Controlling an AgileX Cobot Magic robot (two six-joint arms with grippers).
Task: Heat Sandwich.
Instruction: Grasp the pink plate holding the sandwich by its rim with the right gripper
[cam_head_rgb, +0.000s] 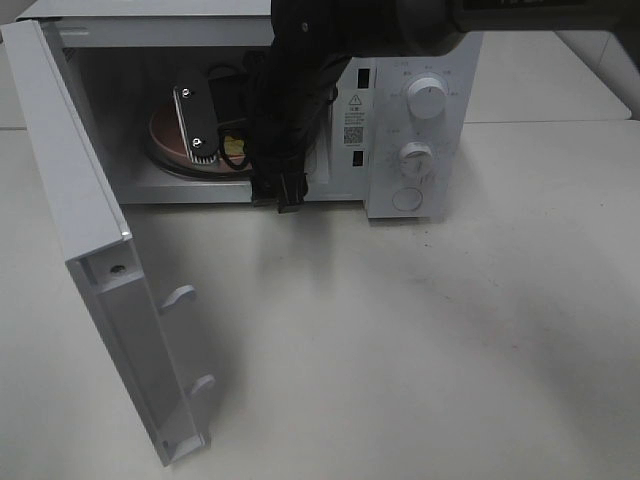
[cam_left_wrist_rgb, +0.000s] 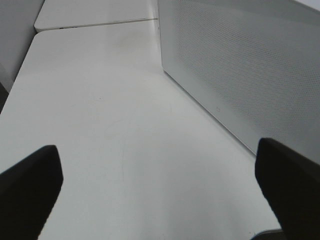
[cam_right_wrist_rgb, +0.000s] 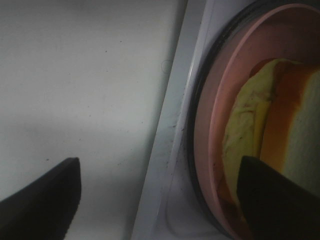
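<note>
The white microwave (cam_head_rgb: 420, 120) stands open, its door (cam_head_rgb: 90, 230) swung out to the left. The round pink plate (cam_head_rgb: 165, 135) lies on the turntable inside. The sandwich (cam_right_wrist_rgb: 280, 135), white bread with brown crust and pale yellow filling, lies on the plate (cam_right_wrist_rgb: 215, 130); only a yellow bit of it (cam_head_rgb: 235, 148) shows in the exterior view. My right gripper (cam_head_rgb: 242, 170) reaches into the opening from above, open (cam_right_wrist_rgb: 160, 200), one finger over the table side, the other over the sandwich. My left gripper (cam_left_wrist_rgb: 160, 195) is open and empty above the table.
Two dials (cam_head_rgb: 428, 97) (cam_head_rgb: 415, 155) and a round button (cam_head_rgb: 408, 198) sit on the microwave's right panel. A white perforated panel (cam_left_wrist_rgb: 240, 65) stands next to the left gripper. The white table (cam_head_rgb: 400, 340) stretches in front of the microwave.
</note>
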